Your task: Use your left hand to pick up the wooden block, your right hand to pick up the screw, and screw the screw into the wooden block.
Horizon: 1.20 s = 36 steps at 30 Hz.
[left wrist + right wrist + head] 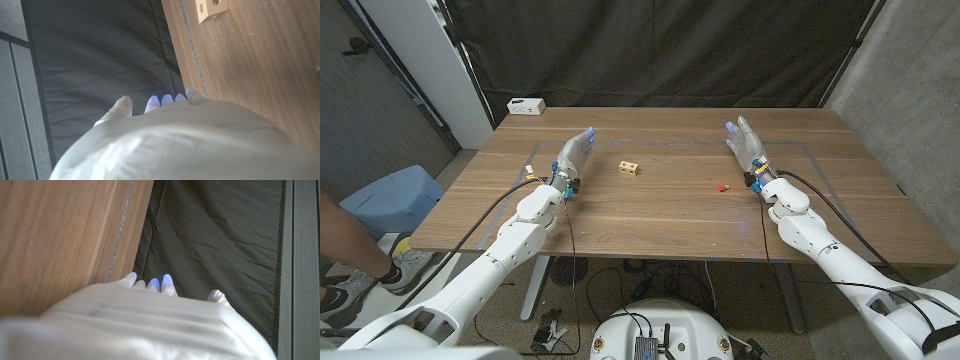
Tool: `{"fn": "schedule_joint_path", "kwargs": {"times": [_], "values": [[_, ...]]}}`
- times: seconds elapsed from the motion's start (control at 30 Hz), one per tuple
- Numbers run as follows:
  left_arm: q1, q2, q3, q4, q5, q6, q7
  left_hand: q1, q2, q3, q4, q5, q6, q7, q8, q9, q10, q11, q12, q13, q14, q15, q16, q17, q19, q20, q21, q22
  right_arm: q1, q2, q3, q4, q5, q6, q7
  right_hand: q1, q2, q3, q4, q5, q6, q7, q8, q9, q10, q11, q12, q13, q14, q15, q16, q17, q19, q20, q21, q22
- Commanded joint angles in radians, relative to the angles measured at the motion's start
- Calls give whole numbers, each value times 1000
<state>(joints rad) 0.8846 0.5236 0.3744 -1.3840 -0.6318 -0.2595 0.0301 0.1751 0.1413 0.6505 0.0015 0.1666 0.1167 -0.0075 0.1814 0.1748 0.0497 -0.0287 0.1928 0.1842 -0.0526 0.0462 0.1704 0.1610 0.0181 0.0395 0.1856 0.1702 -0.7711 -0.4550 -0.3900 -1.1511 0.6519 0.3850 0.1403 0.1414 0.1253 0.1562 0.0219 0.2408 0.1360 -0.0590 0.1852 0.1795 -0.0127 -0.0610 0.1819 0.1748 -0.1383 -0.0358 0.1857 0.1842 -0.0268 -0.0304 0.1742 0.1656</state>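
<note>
Both robot hands released over the counter, grasping nothing.

Head view: the left robot hand [575, 153] and right robot hand [747, 144] stand over the wooden counter [660, 215] with fingers extended; the wooden block [630, 168] lies just beside the left robot hand, toward the right one, and the red screw [723, 186] lies near the right robot hand, toward the left one. Left wrist view: the left robot hand [190, 135] has fingertips [152, 103] extended, apart from the wooden block [212, 10]. Right wrist view: the right robot hand [145, 320] is extended beside the counter [55, 240], fingertips [167, 282] touching nothing.
</note>
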Motion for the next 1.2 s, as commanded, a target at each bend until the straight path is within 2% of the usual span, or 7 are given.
{"fn": "schedule_joint_path", "kwargs": {"times": [0.03, 0.3, 0.43, 0.67, 1.03, 1.13, 1.2], "values": [[29, 31, 0, -67, 20, 28, 30, 10, 16, 6, -4, 7, 8, -5, 3, 4, 10, 1, 9, 2, -3, 5, 6, 4, 3, 8, 8, 3, 14, 1, -7, 20, -2, 12, 33, 8, 5, 11, 0, 5, 8, -1, 5, 4, 1, -3, 7, 5, -9, -2, 5, 4, -7, -18, 5, 3], [33, 68, -2, -117, 43, 65, 46, 14, 8, 4, -13, 8, 8, -18, 2, 3, 16, -7, 11, 2, -3, 16, 5, 4, 3, 12, 7, 3, 30, 7, -8, 47, -7, 25, 41, 8, 5, 12, 0, 6, 10, 0, 5, 3, 2, 1, 7, 5, -7, 1, 6, 3, -6, -17, 7, 3], [29, 100, 2, -155, 69, 102, 58, 16, 6, 3, -18, 9, 6, -27, 1, 3, 20, -12, 12, 2, -6, 19, 4, 4, 2, 13, 7, 2, 37, 12, -6, 68, -2, 31, 49, 8, 5, 13, 0, 6, 11, -1, 6, 3, 2, 1, 7, 5, -8, 1, 6, 2, -6, -17, 7, 3], [10, 178, 9, -232, 121, 185, 57, 22, -3, 0, -31, 10, 11, -46, 3, 3, 30, -25, 15, 2, -5, 30, 4, 4, -2, 17, 5, 2, 32, 6, -3, 55, 1, 12, 38, 10, 5, 14, 0, 7, 10, -2, 5, 3, 2, -1, 6, 5, -7, 2, 6, 2, -7, -16, 8, 3], [-40, 292, 20, -297, 195, 299, 13, 40, -16, -1, -60, 14, 15, -81, 4, 2, 38, -42, 16, 2, -16, 32, 3, 5, -21, 41, -1, 1, 23, 5, -7, 20, -8, -9, 2, 11, 6, 17, -1, 8, 11, -4, 5, 3, 2, -1, 6, 5, -7, 1, 6, 1, -6, -16, 9, 3], [-60, 325, 25, -309, 216, 320, -18, 47, -19, -1, -72, 15, 9, -89, 2, 2, 34, -46, 14, 2, -19, 31, 3, 6, -27, 63, -2, 2, 16, 2, -7, -1, -12, -18, -15, 12, 6, 18, -1, 8, 10, -3, 5, 3, 3, 0, 7, 5, -7, 1, 6, 1, -6, -16, 10, 3], [-77, 344, 30, -306, 232, 320, -46, 51, -20, 0, -77, 16, 6, -92, 1, 3, 33, -53, 13, 2, -23, 29, 3, 6, -29, 65, -2, 2, 13, 4, -5, -3, -12, -14, -20, 13, 6, 19, -1, 8, 11, -4, 5, 3, 2, 1, 6, 5, -7, 1, 6, 0, -6, -16, 10, 3]]}}
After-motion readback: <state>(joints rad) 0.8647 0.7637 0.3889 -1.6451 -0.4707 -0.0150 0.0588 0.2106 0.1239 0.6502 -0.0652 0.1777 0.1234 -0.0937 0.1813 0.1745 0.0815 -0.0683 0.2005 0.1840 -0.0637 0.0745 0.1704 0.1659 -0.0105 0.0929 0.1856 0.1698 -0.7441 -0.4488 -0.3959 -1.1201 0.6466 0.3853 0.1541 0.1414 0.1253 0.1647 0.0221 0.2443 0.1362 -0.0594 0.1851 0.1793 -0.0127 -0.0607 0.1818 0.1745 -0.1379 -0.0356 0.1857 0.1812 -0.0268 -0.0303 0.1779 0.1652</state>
